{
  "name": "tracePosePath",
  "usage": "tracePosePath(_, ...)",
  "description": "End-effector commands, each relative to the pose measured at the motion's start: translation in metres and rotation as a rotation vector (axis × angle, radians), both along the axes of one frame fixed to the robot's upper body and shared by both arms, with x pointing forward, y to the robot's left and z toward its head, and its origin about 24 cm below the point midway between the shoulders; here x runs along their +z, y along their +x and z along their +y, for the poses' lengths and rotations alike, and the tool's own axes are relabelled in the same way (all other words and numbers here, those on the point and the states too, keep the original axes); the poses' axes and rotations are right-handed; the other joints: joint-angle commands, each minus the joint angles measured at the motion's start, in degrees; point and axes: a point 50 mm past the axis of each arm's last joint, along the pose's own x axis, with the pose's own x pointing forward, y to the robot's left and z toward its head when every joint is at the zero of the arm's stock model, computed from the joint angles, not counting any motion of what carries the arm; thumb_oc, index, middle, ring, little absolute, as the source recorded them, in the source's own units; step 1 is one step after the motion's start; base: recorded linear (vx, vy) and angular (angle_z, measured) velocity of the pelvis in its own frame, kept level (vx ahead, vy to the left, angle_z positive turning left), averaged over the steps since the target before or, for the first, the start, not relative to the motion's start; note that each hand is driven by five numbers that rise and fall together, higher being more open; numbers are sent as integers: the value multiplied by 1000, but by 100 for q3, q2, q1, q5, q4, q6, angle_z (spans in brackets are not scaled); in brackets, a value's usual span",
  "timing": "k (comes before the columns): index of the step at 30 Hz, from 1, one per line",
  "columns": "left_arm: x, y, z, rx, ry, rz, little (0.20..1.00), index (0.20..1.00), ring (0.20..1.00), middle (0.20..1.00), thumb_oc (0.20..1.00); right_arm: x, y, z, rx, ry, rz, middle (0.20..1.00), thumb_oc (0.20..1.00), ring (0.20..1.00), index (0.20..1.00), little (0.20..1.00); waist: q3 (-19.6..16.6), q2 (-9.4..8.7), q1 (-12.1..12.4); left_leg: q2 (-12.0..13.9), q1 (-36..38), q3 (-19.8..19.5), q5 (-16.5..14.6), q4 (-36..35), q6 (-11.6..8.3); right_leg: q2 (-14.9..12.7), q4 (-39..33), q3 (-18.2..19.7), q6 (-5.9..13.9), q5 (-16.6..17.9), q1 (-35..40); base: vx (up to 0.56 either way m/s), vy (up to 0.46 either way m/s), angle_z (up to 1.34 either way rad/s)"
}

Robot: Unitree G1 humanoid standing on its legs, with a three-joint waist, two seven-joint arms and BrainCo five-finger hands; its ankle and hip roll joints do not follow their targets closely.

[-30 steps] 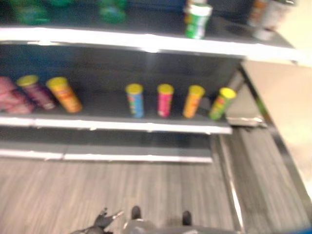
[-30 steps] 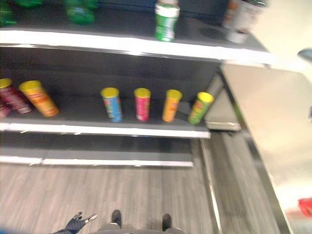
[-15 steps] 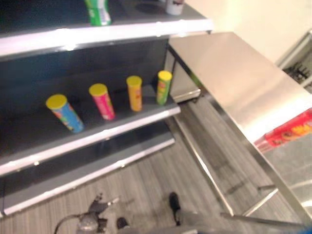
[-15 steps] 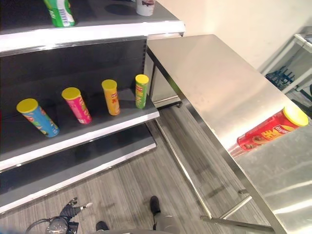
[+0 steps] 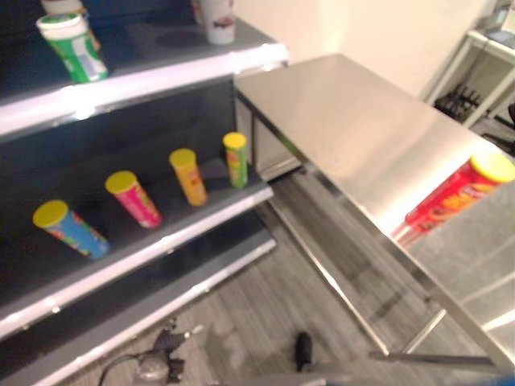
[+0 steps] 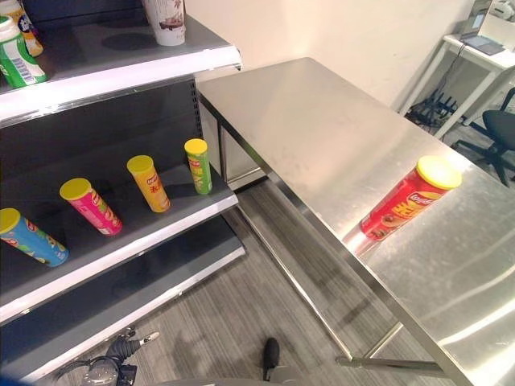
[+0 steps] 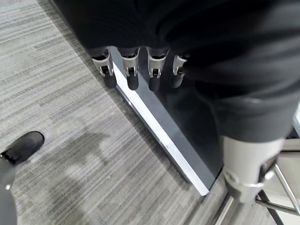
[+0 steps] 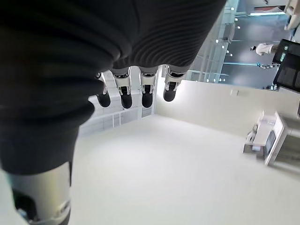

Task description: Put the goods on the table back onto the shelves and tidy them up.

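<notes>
A red can point(image 6: 405, 205) with a yellow lid stood upright on the shiny metal table point(image 6: 322, 121). It was close to the table's near edge, with its lid pointing up. Nothing touched it.

The dark shelves point(image 6: 121, 68) stood to the left of the table, and the table's far left corner came right up to them. Four cans with yellow lids stood in a row on the middle shelf, near its front edge. The blue can point(image 6: 28, 238) was nearest the left end and stood upright. Next came the pink can point(image 6: 91, 207), then the orange can point(image 6: 149, 182). The green can point(image 6: 198, 165) stood closest to the shelf's right end. All four were apart from each other.

On the top shelf, a green and white bottle point(image 6: 16, 55) stood near the front edge at the left. A white cup point(image 6: 165, 20) stood farther back, near the right end.

The left hand point(image 7: 136, 70) hung low over the grey floor point(image 7: 56, 117), beside the bottom edge of the shelves. Its fingers were loose and held nothing. The right hand point(image 8: 136, 89) was loose too, with nothing in it, and a pale wall lay past its fingers.
</notes>
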Motion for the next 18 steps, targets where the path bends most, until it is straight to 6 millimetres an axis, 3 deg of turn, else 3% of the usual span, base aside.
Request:
tracePosePath(1, 9, 21, -3, -83, 2, -72, 1000, 1000, 1000, 1000, 1000, 30, 4, 10, 123, -45, -71, 1000, 1000, 1000, 1000, 1000, 165, -201, 127, -233, -647, -1206, -370, 399, -121, -1, 397, 58, 500, -1119, 332, 77, 9, -31)
tracePosePath(2, 9, 22, -6, -96, -9, -73, 1000, 1000, 1000, 1000, 1000, 29, 9, 14, 154, -56, -44, 1000, 1000, 1000, 1000, 1000, 162, -202, 205, -474, -684, -1602, -608, 112, -107, 3, 374, 147, 524, -1149, 399, 153, 42, -8)
tracePosePath(3, 9, 24, -7, -108, -16, -75, 1000, 1000, 1000, 1000, 1000, 28, 17, 18, 187, -67, -10, 1000, 1000, 1000, 1000, 1000, 153, -193, 329, -787, -725, -2127, -624, -241, -78, 34, 339, 298, 516, -1159, 460, 159, 81, -34)
tracePosePath(5, 4, 19, -14, -128, -39, -53, 1000, 1000, 1000, 1000, 1000, 16, 32, 26, 240, -63, 69, 1000, 1000, 1000, 1000, 1000, 115, -85, 461, -1047, -622, -2779, -648, -670, 41, 132, 284, 580, 519, -1171, 530, 160, 98, -73)
tracePosePath(7, 4, 20, -16, -132, -38, -54, 1000, 1000, 1000, 1000, 1000, 10, 39, 28, 256, -63, 116, 1000, 1000, 1000, 1000, 1000, 98, -64, 463, -1058, -599, -2739, -585, -740, 38, 122, 235, 638, 537, -1157, 604, 98, 99, -67)
tracePosePath(9, 2, 17, -14, -128, -37, -39, 1000, 1000, 1000, 1000, 1000, -4, 48, 37, 292, -92, 211, 1000, 1000, 1000, 1000, 1000, -3, 41, 423, -1103, -468, -2384, -480, -1070, 50, 71, 140, 701, 608, -1083, 569, 60, 165, -33)
tracePosePath(13, -1, 11, -14, -110, -35, -18, 1000, 1000, 1000, 1000, 1000, -9, 68, 60, 345, -220, 306, 1000, 1000, 1000, 1000, 1000, -42, 109, 477, -1176, -324, -2033, -404, -1309, 79, -22, 31, 880, 708, -973, 473, 31, 136, -55)
tracePosePath(18, -5, 2, -16, -92, -37, 6, 1000, 1000, 1000, 1000, 1000, -8, 73, 66, 337, -287, 334, 1000, 1000, 1000, 1000, 1000, -60, 97, 533, -1186, -255, -1920, -419, -1368, 105, -92, -14, 882, 748, -925, 471, 28, 49, -25)
